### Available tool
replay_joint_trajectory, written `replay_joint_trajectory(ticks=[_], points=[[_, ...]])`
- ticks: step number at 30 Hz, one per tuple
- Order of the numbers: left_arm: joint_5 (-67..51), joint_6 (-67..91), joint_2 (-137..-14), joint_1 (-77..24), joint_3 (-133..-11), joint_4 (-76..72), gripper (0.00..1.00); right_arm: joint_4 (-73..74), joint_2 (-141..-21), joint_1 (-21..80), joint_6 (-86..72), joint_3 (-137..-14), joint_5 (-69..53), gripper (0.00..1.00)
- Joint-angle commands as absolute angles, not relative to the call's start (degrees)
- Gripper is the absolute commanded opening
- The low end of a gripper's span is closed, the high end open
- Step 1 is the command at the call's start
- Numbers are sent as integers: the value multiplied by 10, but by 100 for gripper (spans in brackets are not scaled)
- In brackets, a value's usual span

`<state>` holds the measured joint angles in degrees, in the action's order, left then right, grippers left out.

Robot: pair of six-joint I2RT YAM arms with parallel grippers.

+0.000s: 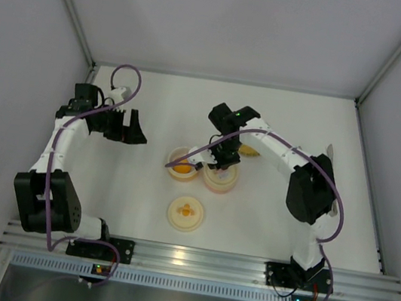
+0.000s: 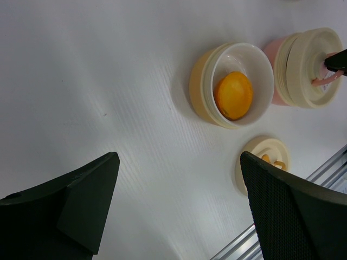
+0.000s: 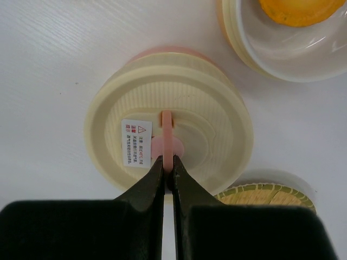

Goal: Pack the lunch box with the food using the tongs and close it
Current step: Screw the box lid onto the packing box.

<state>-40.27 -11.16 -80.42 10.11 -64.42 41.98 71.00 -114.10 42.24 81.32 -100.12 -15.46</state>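
Observation:
The lunch box (image 1: 220, 178) is a pink round pot under a ribbed cream lid (image 3: 168, 108), also seen in the left wrist view as the lunch box (image 2: 303, 65). My right gripper (image 3: 168, 163) is shut on the lid's upright pink tab (image 3: 167, 127), directly above the box (image 1: 218, 161). To the box's left, a cream bowl (image 1: 182, 167) holds the orange ball (image 2: 233, 95). My left gripper (image 1: 131, 136) hangs open and empty over the table, left of the bowl (image 2: 178, 162). A slim grey piece (image 1: 329, 150) by the right arm's elbow may be the tongs.
A flat cream disc (image 1: 186, 213) with a yellow shape on it lies in front of the bowl and box. A green-rimmed woven mat or dish (image 3: 265, 195) sits just behind the lunch box. The metal rail (image 1: 198, 261) runs along the near edge.

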Motion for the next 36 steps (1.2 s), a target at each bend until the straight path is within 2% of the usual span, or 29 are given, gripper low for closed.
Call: replay_joint_trajectory(ticks=[1,16,25,36], points=[[-424,-127,-804,107,-642,398,98,700,-1149,434,816,-1001,-164,0],[-428,-130,-808,112,-640,396,98,689,-1165,432,802,-1001,-142,0],[-426,-134,-807,112,-641,401,98,702,-1194,432,714,-1035,-139,0],[-426,-129,-802,115,-645,404,98,671,-1168,432,598,-964,-145,0]])
